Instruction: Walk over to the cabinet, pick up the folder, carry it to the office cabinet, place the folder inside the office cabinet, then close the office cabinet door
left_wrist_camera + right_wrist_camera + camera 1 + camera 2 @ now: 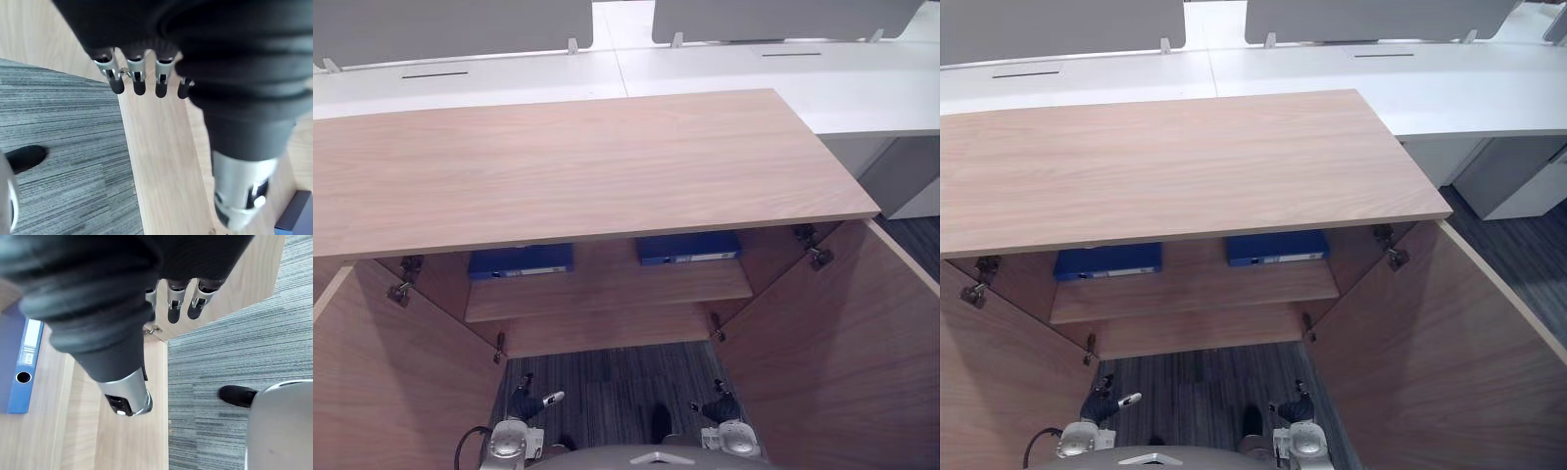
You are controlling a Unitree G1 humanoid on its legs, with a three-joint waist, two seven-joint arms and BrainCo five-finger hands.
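Observation:
Two blue folders lie flat on the upper shelf of the open wooden cabinet, one at the left and one at the right. The right folder also appears past my right hand, spine label towards me. My left hand and right hand hang low in front of the cabinet, above the carpet. Both hold nothing and their fingers are relaxed. In the left wrist view my left hand points at the cabinet's wooden bottom panel, with a blue folder corner at the edge.
Both cabinet doors stand wide open, the left door and the right door, flanking me on each side. Behind the cabinet run white desks with grey divider screens. Grey striped carpet lies below.

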